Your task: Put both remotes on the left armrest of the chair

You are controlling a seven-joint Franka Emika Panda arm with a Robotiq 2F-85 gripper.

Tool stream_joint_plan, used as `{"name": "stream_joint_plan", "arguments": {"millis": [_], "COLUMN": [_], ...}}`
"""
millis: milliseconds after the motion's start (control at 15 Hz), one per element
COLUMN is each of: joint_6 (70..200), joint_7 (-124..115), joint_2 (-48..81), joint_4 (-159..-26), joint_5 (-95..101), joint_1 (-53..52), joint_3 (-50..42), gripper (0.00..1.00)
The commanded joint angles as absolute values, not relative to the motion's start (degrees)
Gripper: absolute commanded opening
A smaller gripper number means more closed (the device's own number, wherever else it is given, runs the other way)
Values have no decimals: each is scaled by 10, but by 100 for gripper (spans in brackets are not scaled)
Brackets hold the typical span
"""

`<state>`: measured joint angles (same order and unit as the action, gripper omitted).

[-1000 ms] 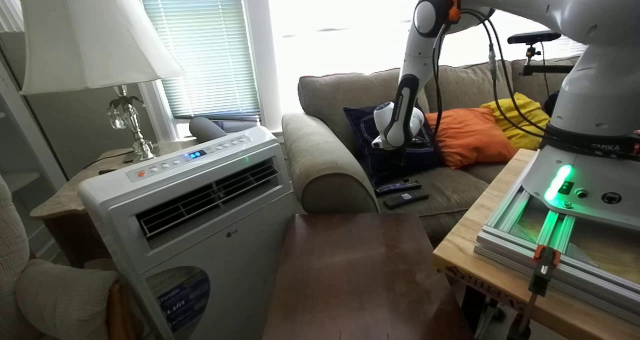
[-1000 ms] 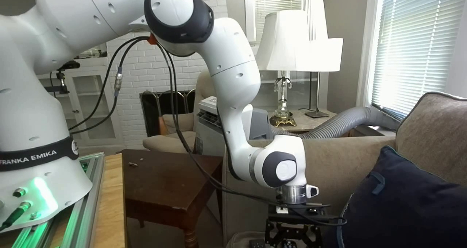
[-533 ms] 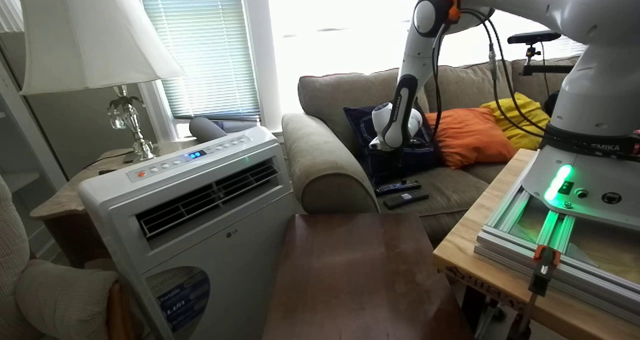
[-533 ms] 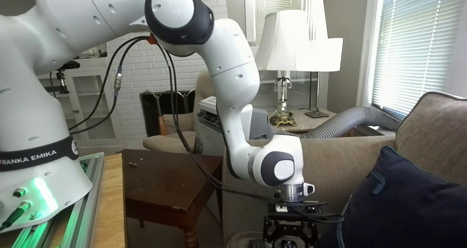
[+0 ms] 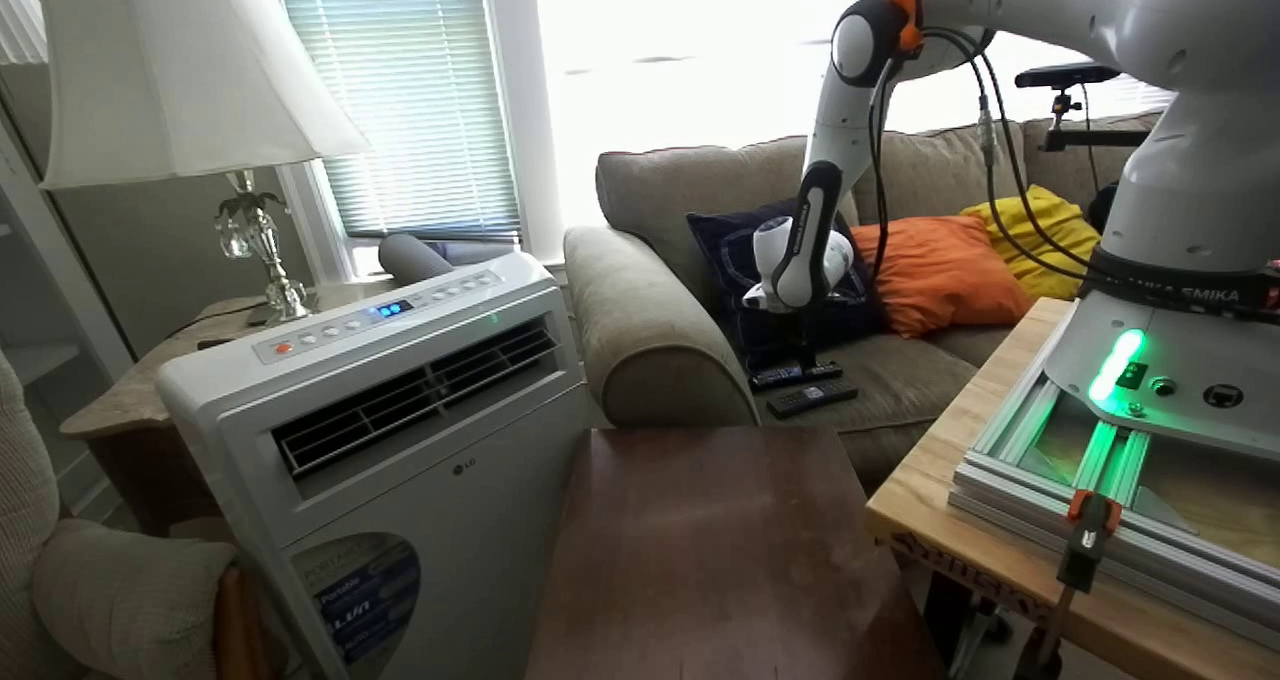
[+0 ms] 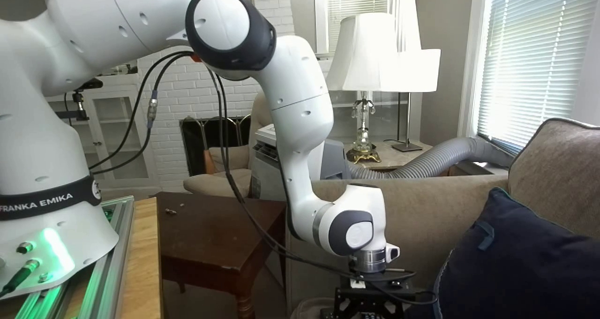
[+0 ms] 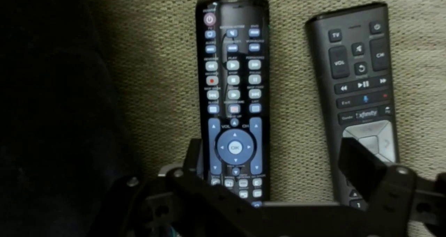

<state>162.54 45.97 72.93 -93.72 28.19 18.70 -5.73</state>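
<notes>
Sharply bent arm (image 6: 304, 112), pincer (image 7: 273, 153) pointing down, parted above remotes (image 7: 233, 90) (image 7: 362, 99)

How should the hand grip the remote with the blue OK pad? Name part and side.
Best from above, near the middle, pinching the long sides: the remote with the blue OK pad lies flat, slim, seat fabric beside both. The open hand overlaps the Xfinity remote in the wrist view; perhaps narrow it first.

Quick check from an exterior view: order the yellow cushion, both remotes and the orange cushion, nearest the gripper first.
1. Remotes: just below the gripper; too close to rank apart.
2. Orange cushion: toward image right.
3. Yellow cushion: farther right.
</notes>
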Motion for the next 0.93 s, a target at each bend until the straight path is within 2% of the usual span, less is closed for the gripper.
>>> {"name": "stream_joint_plan", "arguments": {"millis": [0, 667, 733, 867], "joint_6": [1658, 1658, 1659, 1662], "joint_7": [475, 476, 475, 470], "joint_2": [757, 779, 782, 789], "joint_4": [-910, -874, -869, -861], "joint_5": [262, 242, 243, 243], "joint_1": [202, 212, 211, 207], "joint_3": [-49, -33, -35, -40], "gripper": [100, 100, 75, 66]}}
